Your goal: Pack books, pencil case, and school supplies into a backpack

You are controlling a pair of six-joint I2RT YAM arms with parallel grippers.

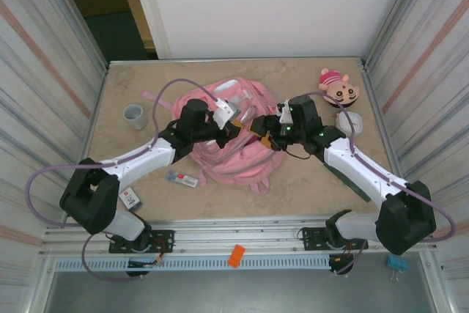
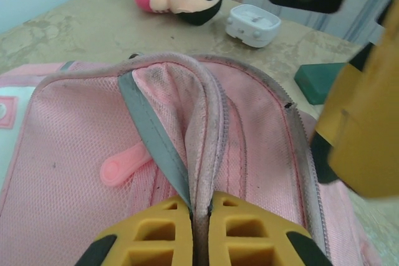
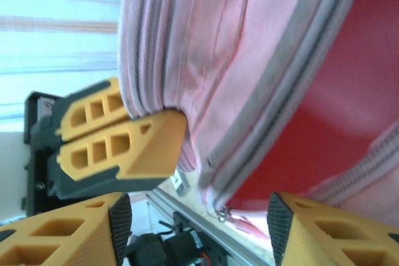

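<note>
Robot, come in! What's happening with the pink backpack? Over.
Left hand shut, pinching backpack rim. Right hand open at its zip edge. Stick pack lies on table, unpacked. Plush toy, white box sit apart.

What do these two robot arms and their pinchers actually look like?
The left arm and right arm are white tubes with chunky black joints; a pale purple cable runs along each. The left gripper and right gripper have yellow-orange wedge fingers with ribbed cut-outs and black pads.

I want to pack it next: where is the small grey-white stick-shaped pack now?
The grey-white stick-shaped pack lies on the tan table, left side of the top view, just beside the pink fabric backpack.
</note>
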